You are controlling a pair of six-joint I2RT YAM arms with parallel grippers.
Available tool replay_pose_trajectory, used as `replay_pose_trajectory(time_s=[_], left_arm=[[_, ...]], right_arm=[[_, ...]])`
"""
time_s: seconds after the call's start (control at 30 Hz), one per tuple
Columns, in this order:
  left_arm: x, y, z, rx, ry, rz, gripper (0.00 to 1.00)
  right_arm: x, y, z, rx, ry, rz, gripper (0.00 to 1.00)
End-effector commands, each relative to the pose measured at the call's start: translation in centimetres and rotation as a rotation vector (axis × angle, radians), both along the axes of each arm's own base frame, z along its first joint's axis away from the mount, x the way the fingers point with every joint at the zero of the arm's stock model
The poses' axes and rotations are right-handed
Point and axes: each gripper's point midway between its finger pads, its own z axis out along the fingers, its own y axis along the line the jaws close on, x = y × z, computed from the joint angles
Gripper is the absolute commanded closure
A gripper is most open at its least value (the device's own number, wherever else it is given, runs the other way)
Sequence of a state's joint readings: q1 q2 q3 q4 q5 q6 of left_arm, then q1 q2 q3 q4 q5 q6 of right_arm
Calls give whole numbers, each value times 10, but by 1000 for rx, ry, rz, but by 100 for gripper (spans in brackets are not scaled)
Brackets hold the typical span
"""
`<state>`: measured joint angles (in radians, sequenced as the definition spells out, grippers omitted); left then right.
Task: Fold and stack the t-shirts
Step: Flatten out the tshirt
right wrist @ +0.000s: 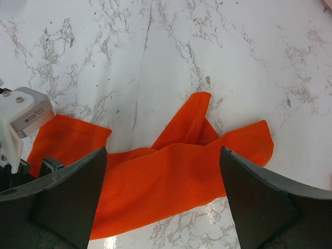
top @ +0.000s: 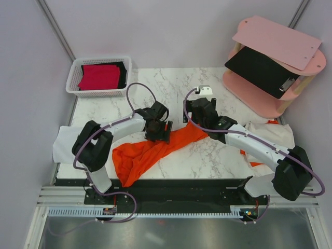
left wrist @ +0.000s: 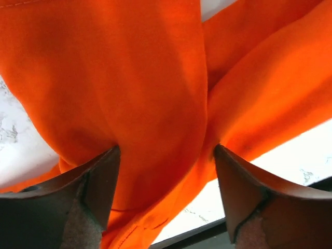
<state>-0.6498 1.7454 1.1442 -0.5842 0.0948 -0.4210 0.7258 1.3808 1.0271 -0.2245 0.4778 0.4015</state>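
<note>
The orange t-shirt is seen in the top view lying crumpled on the marble table. It is drawn out in a long band from a bunched heap at its near-left end to a narrower far-right end. The left gripper is set at the middle of the shirt's far edge, and the right gripper is held over the shirt's far-right end. From above, the jaws of both can be made out. More is supplied by the wrist views. In the left one the jaws are spread wide, with a thick fold of the orange cloth bulging between the two fingers and touching both inner faces; little of the table is shown. In the right wrist view the jaws are likewise spread and nothing is pinched, and the shirt's right end is seen on the table beneath them, with a narrow flap folded across it. Only the top view shows what lies away from the orange shirt. Well beyond its left end is a white basket holding a folded crimson t-shirt, with a black t-shirt showing beside it. Well beyond its right end is a pink shelf carrying a black clipboard.
</note>
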Motion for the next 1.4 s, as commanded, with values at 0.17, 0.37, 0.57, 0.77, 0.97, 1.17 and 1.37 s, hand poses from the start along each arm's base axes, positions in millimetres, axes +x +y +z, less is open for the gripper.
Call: replay_pose_trajectory(time_s=[0.17, 0.37, 0.57, 0.77, 0.97, 1.17, 1.37], left_arm=[[24, 5, 7, 90, -90, 69, 98], [31, 17, 43, 128, -168, 80, 98], [44, 32, 82, 161, -247, 105, 98], [48, 33, 112, 147, -280, 104, 98], [48, 48, 134, 177, -304, 123, 98], [46, 64, 127, 218, -277, 145, 92], [45, 67, 111, 249, -244, 150, 82]], right_arm=[[-2, -9, 4, 57, -2, -3, 4], [-4, -11, -18, 44, 46, -3, 4], [-8, 6, -62, 46, 172, 60, 5], [-9, 48, -124, 56, 372, 185, 72], [2, 65, -159, 14, 479, 200, 100], [18, 42, -180, -117, 499, 92, 100], [28, 9, -200, -193, 562, 16, 100]])
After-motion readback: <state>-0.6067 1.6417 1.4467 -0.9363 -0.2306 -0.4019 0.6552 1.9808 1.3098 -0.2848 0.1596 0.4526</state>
